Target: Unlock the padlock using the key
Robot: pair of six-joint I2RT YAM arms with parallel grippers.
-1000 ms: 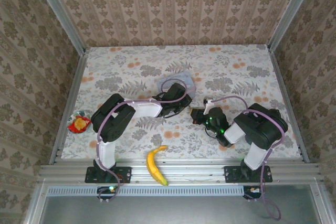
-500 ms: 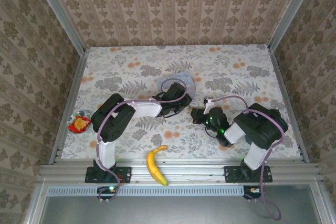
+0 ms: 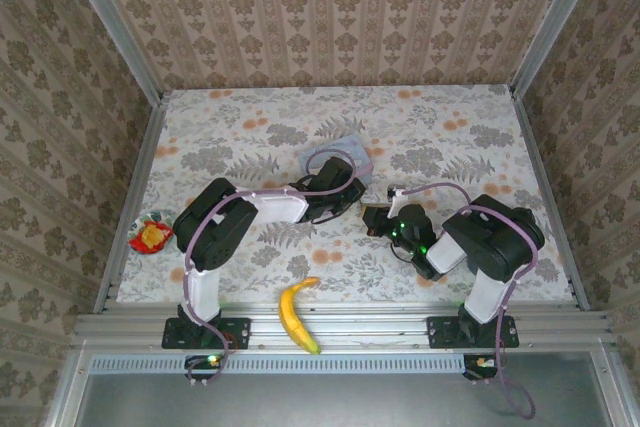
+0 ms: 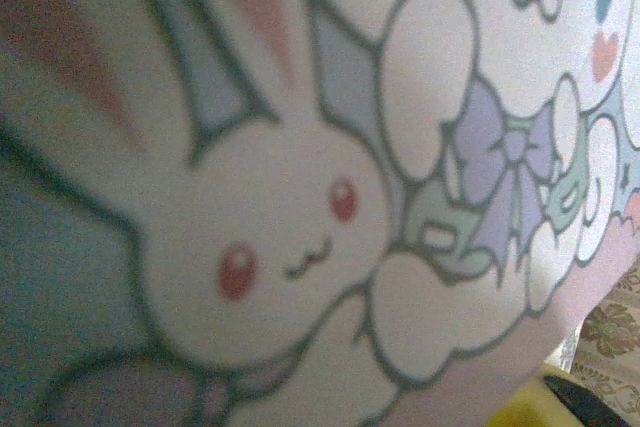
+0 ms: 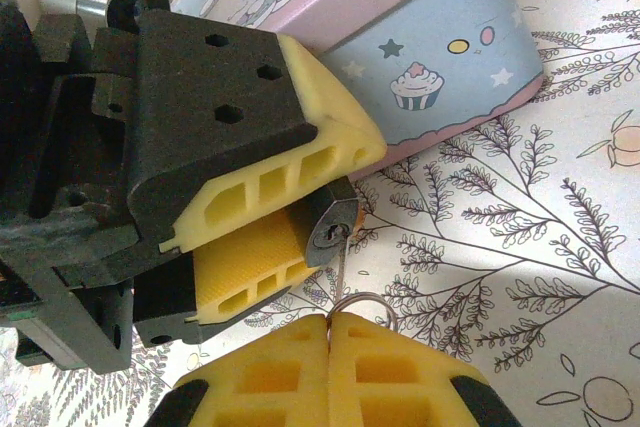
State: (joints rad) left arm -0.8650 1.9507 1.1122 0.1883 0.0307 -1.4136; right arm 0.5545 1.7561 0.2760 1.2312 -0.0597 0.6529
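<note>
- While the right pincer (image 5: 328, 335) has its yellow pads pressed together, it is clamped on the key (image 5: 339, 272); only the slim shaft shows, standing straight out from between the tips.
- Key ring (image 5: 366, 299): hangs free just to one side of the shaft, close ahead of the pad tips, with nothing gripping it.
- Padlock (image 5: 331, 227): directly ahead of the right pincer and close, on the line of the shaft. Its keyhole face is turned toward the pincer. The key's tip reaches that face at the keyhole; I cannot tell whether it is seated inside. The shackle is hidden.
- Left pincer (image 5: 332, 209): clamped on the padlock, jaws part-way apart, the dark body between its two yellow pads. It comes in from the right pincer's left, so its fingers lie across the key's line, not along it.
- Deciding relation (judgement): the key's long axis and the keyhole look nearly in line, tip to hole. The right arm carries the key and is the one to act; the left only braces the lock.
- Next move (judgement): push straight along the shaft, then twist about it. Risk: the thin shaft bends or skids off the face if it is off axis.
- Beyond the padlock: a pale blue tin (image 5: 440, 57) on the table (image 5: 520, 277), touching or just beside the left pincer's far finger; I cannot tell which.
</note>
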